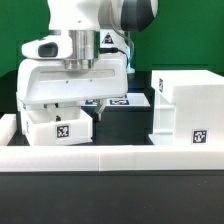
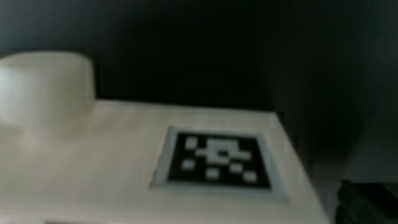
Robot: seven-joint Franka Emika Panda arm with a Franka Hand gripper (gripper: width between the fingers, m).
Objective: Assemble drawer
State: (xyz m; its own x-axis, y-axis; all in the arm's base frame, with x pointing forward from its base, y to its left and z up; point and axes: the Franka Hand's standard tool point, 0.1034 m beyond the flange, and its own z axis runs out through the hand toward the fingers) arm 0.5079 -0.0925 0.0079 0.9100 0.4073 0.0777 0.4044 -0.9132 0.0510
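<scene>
Currently this looks like the pick of a tray, early in the build. Nearest, the low wall strip (image 1: 110,156) runs in front of the case (image 1: 185,105). Behind it, the small tray (image 1: 55,125) sits on the surface (image 1: 120,195), to the exterior view's left of the case and apart from it. The hand (image 1: 72,100) hangs right over that tray. Its fingers are partly hidden, but they're apart. Further back, the marker board (image 1: 118,101) lies left of the case. The wrist view gives only a blurred tagged white face (image 2: 217,158). Next move calls for a confirmed grip, then a level carry to the case.
</scene>
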